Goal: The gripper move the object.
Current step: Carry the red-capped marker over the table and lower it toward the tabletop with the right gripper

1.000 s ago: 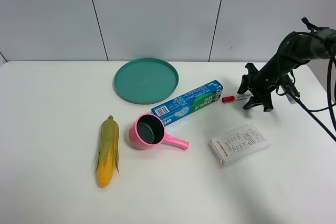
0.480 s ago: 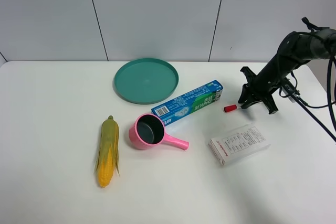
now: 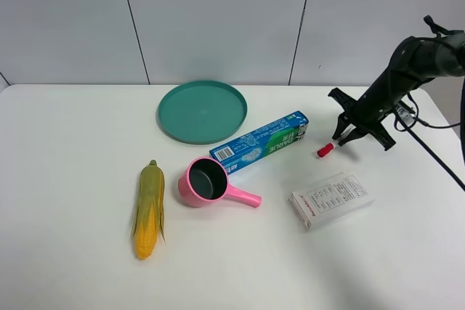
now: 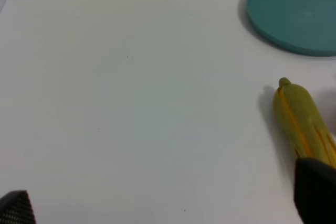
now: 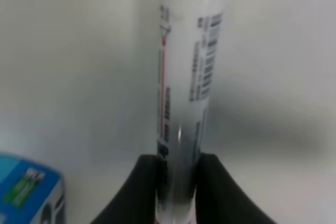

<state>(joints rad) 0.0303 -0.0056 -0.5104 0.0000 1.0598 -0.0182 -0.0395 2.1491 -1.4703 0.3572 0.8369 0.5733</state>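
My right gripper [image 3: 343, 134] sits at the right of the high view, clamped on the marker pen [image 3: 325, 149]. In the wrist view its two dark fingers [image 5: 143, 187] pinch the white printed barrel. The pen slants down and to the left, red cap lowest, just right of the blue-green toothpaste box [image 3: 261, 143]. I cannot tell whether the cap touches the table [image 3: 73, 150]. There are two containers. A round teal plate [image 3: 203, 111] lies at upper centre, close to the table's back edge by the wall, showing only its flat green floor. A pink scoop [image 3: 207, 181] with a dark inside lies below it, handle pointing right, its rim just below the toothpaste box's left end. A white printed carton [image 3: 331, 199] lies below the pen, apart from it. An ear of corn [image 3: 149, 208] lies left of the scoop. Bare white tabletop runs across the left of the frame and along the bottom, and a narrower strip lies between the pen and the right edge. My left gripper [image 4: 165, 211] hangs with its fingertips spread wide apart, holding nothing, with the corn and plate at the right of its view.
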